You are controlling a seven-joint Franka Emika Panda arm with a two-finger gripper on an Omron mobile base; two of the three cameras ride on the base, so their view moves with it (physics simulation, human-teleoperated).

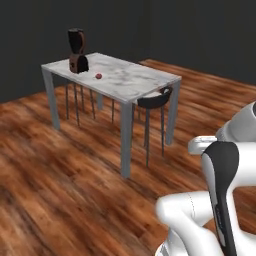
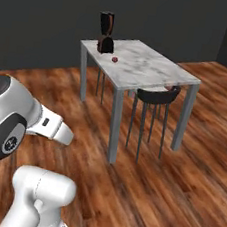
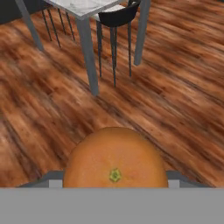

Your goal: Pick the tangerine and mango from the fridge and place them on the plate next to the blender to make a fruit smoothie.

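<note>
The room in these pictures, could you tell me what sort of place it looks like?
Probably a dining corner of a kitchen, sparsely furnished: a marble-topped table on grey legs, dark stools tucked under it, a blender on the tabletop, and a wooden plank floor against dark walls.

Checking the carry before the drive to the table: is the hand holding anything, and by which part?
The tangerine sits right at the hand, apparently held by its sides, green stem end toward the camera. The fingertips are hidden behind it, so the exact contact cannot be seen.
</note>
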